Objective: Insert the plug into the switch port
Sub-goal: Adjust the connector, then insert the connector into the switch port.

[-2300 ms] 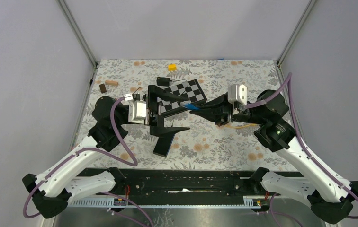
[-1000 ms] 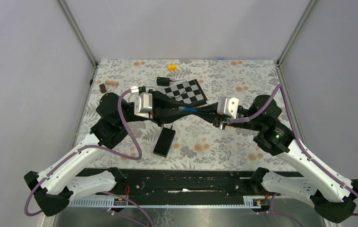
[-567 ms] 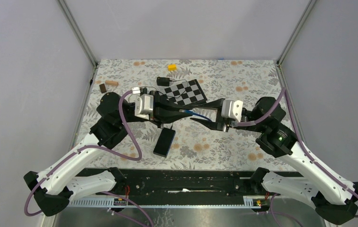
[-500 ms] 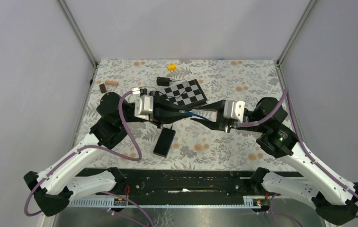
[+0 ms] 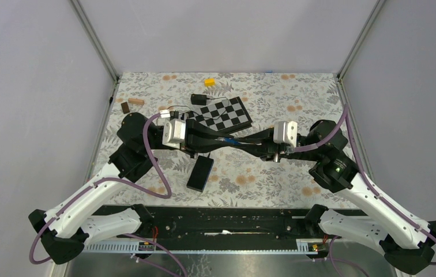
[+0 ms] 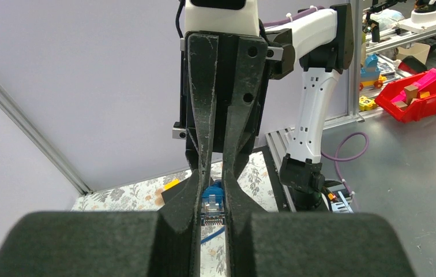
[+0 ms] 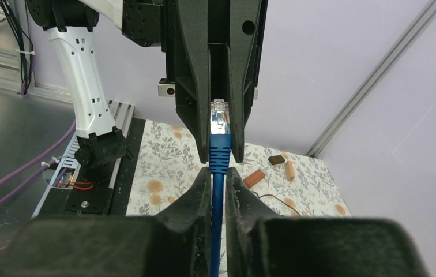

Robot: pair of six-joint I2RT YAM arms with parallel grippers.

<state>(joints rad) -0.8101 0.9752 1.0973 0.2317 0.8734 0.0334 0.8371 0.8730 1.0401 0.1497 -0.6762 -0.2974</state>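
Note:
The plug, clear with a blue boot, sits clamped between the fingers of my left gripper, which is shut on it. In the right wrist view the plug points away from the camera. Its blue cable runs down through my right gripper, which is shut on the cable just behind the boot. From above, the left gripper and right gripper meet tip to tip over the mid-table. The switch, a black box, lies flat on the cloth below and left of them, apart from both. Its port is not visible.
A checkerboard lies behind the grippers, with a small black device and thin wire beside it. A yellow block sits at the back. Brown wooden blocks lie at the back left.
My left gripper has shut on the plug. My right gripper let go of it, backed off to the right, then shut again on the cable behind the boot.

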